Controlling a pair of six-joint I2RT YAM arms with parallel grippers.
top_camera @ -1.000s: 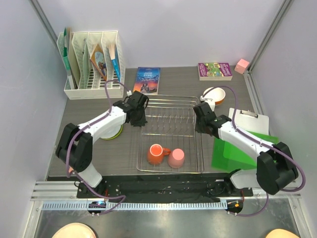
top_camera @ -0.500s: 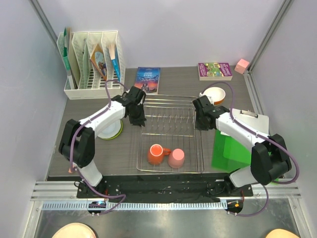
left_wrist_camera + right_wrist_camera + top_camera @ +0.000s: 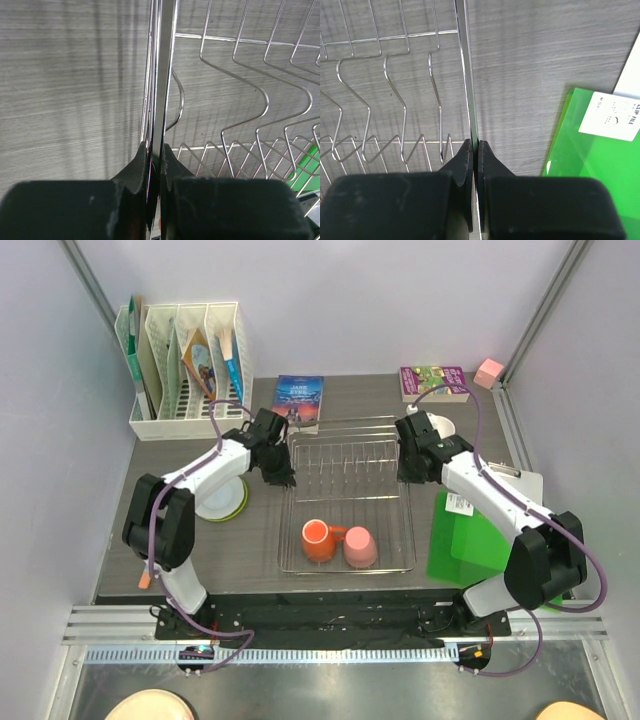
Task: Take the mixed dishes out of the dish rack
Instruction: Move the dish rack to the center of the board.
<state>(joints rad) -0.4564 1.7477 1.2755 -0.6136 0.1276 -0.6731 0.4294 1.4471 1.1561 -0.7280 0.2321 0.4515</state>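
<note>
The silver wire dish rack [image 3: 348, 495] sits mid-table. An orange mug [image 3: 318, 540] and a pink cup [image 3: 358, 547] lie in its near end. My left gripper [image 3: 283, 472] is shut on the rack's left rim [image 3: 162, 60]; the left wrist view shows the gripper [image 3: 156, 147] pinching the wire. My right gripper [image 3: 408, 465] is shut on the right rim [image 3: 465, 75], and the gripper [image 3: 474, 145] is tight on it in the right wrist view. A lime-green plate [image 3: 234, 506] with a pale bowl on it lies left of the rack, partly under my left arm. The cream-white bowl is partly hidden behind my right arm.
A white file organizer [image 3: 185, 360] stands at the back left. Two books [image 3: 298, 400] [image 3: 433, 382] and a pink block [image 3: 489, 372] lie along the back. A green folder [image 3: 470, 540] and a clipboard [image 3: 515, 485] lie right of the rack.
Both grippers have moved toward the back of the table with the rack held between them. The rack, mug and cup have shifted back and slightly right.
</note>
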